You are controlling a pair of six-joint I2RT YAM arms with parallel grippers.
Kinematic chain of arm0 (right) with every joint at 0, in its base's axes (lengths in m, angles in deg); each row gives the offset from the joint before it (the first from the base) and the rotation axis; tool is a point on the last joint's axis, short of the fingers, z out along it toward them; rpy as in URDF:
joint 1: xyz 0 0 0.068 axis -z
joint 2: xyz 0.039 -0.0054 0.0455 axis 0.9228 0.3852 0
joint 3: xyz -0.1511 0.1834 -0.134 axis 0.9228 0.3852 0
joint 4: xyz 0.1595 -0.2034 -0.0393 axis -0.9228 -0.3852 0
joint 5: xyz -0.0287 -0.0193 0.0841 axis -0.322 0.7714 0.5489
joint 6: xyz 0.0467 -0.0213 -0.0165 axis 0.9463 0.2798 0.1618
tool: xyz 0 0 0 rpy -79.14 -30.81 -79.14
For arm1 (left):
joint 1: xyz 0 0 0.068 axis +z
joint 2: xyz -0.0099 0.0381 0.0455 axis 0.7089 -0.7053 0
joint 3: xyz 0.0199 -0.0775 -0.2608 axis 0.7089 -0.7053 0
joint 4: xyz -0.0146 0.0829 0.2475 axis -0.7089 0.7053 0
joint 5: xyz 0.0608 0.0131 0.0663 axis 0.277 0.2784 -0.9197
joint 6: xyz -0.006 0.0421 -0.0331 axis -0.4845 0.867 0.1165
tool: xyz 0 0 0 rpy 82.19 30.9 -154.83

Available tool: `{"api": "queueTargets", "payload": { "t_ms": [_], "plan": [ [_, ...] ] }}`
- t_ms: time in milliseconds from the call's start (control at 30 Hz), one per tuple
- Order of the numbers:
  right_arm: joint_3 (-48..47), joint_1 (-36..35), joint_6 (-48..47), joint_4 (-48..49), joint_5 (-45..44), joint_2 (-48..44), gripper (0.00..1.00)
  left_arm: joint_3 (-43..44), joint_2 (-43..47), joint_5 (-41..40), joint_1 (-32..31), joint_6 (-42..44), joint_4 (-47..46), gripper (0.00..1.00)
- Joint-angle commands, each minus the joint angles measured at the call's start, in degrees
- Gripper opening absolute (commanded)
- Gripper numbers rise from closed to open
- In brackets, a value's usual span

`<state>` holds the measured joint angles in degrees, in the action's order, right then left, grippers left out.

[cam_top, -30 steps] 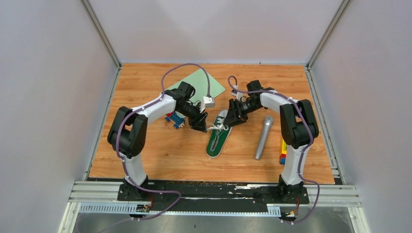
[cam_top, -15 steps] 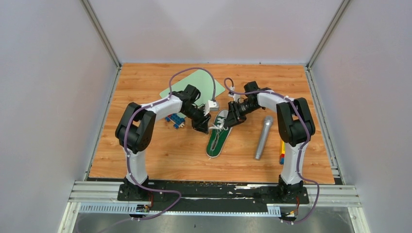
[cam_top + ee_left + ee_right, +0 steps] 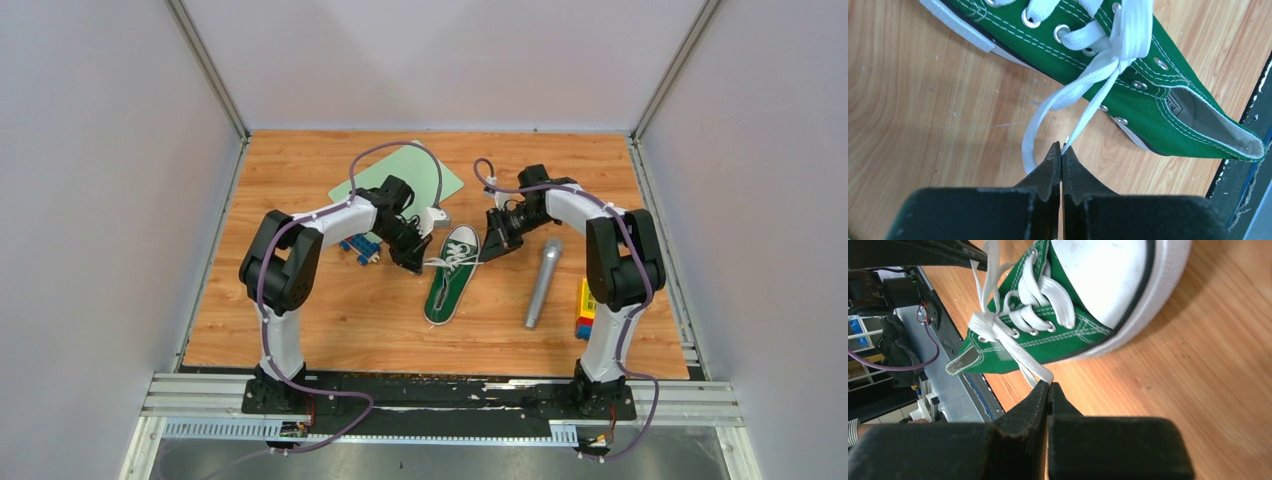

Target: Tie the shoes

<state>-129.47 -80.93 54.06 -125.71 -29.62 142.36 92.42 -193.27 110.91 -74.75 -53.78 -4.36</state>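
Observation:
The green sneaker (image 3: 449,278) lies mid-table with its white toe cap (image 3: 463,238) pointing away from the arm bases. Its white laces (image 3: 452,262) stretch out to both sides. My left gripper (image 3: 411,263) is at the shoe's left side. In the left wrist view the left gripper (image 3: 1061,148) is shut on a lace loop (image 3: 1074,98) coming from the knot over the shoe (image 3: 1168,100). My right gripper (image 3: 491,249) is at the shoe's right side. In the right wrist view the right gripper (image 3: 1048,385) is shut on the other lace loop (image 3: 1029,367) next to the shoe (image 3: 1068,347).
A grey microphone (image 3: 542,283) lies right of the shoe. Blue bricks (image 3: 360,246) sit under the left arm, a green mat (image 3: 390,176) lies behind them, and a yellow and red brick stack (image 3: 583,309) stands near the right arm's base. Walls enclose three sides.
Both grippers have shut on the lace loops. The right gripper has drawn slightly to the right and the laces now stretch across the shoe.

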Motion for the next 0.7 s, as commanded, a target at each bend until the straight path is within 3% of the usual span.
{"api": "queueTargets", "payload": {
  "t_ms": [0, 267, 667],
  "plan": [
    [1.56, 1.32, -2.75, -1.76, -3.48, -2.96, 0.00, -1.35, 4.44, -5.32, 0.51, -2.10, 2.52, 0.00],
    [1.89, 1.31, -3.19, -1.91, -3.90, -2.62, 0.00, -2.03, 5.13, -9.87, 0.52, -1.83, 3.36, 0.00],
    [2.54, 1.31, -3.38, -2.14, -1.79, -3.18, 0.00, -2.92, 6.08, -8.54, 0.51, -1.27, 3.71, 0.00]
  ]
}}
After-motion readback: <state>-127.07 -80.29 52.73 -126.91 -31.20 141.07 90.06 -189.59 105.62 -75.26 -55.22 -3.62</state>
